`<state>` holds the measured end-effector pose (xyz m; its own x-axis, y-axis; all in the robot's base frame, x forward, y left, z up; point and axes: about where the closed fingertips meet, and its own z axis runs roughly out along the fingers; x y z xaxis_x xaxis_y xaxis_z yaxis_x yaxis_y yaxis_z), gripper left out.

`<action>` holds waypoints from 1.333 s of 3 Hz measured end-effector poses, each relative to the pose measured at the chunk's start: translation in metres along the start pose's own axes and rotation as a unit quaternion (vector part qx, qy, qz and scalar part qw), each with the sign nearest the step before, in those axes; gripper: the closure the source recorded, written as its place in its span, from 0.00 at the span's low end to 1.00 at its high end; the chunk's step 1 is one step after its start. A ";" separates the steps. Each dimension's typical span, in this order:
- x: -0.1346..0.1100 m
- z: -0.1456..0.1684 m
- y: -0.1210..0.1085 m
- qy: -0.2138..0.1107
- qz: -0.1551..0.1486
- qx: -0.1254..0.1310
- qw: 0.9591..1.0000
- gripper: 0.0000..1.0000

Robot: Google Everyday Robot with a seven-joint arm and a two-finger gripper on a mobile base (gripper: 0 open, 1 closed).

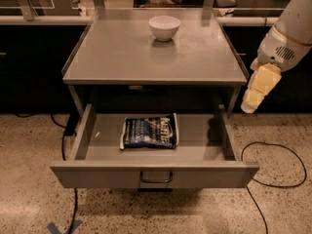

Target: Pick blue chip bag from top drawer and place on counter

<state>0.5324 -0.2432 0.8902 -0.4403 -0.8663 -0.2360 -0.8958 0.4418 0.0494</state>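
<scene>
Blue chip bag (149, 132): lying flat in the pulled-out top drawer (97, 176), about mid-floor, clear of the walls. Counter (122, 57): grey surface above the drawer, carrying one white bowl (164, 27) near its back edge. Gripper (249, 104): hanging beside the counter's right front corner, outside the drawer, holding nothing (whether parted or together cannot be told)

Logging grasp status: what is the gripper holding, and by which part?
Nothing. The gripper hangs to the right of the counter; the blue chip bag lies untouched in the open top drawer.
</scene>
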 end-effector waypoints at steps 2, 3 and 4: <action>-0.006 0.026 -0.007 -0.043 0.012 -0.056 0.997 0.00; -0.012 0.038 -0.014 -0.041 0.010 -0.066 0.997 0.00; -0.015 0.055 -0.005 -0.032 -0.005 -0.098 0.995 0.00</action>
<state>0.5470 -0.2199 0.8403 -0.4320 -0.8511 -0.2983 -0.8977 0.3740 0.2330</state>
